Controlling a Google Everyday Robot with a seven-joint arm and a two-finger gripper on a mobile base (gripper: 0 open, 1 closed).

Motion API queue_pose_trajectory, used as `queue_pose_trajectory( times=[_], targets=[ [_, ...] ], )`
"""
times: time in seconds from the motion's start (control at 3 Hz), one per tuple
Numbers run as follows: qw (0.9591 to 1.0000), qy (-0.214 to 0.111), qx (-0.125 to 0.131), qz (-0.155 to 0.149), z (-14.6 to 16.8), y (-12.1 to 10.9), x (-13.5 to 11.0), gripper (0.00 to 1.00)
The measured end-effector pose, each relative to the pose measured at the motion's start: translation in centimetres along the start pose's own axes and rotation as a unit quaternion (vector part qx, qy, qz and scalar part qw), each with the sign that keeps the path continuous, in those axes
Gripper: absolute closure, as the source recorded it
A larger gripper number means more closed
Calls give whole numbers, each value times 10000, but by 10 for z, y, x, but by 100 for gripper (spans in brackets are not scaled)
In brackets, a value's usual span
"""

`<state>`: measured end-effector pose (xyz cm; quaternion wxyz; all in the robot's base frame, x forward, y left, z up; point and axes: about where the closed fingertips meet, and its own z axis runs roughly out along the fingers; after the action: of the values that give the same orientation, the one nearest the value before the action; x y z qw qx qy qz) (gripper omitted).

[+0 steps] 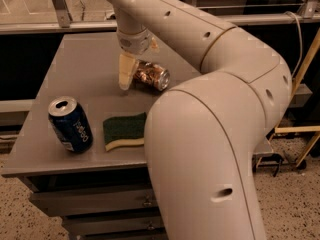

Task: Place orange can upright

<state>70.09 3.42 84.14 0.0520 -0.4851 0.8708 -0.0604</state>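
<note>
The orange can [151, 76] lies on its side near the middle of the grey table [85, 59], with its silver end facing right. It is orange-brown with mottled print. My gripper [128, 78] comes down from above at the can's left end and is right against it. The arm hides the can's far side and most of the gripper's other side. It does not grip the can yet.
A blue Pepsi can [70, 124] stands upright at the front left of the table. A green and yellow sponge [125, 130] lies next to it at the front. My big arm covers the table's right half. Drawers sit under the tabletop.
</note>
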Motion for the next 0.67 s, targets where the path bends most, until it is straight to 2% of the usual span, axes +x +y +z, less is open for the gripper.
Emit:
queue_pose_trajectory(
  times=[0.33,0.67],
  targets=[
    [10000,-74,28,-4,3,-2,-5,17],
    [9999,-133,49,-9,6,-3,-9,41]
  ],
)
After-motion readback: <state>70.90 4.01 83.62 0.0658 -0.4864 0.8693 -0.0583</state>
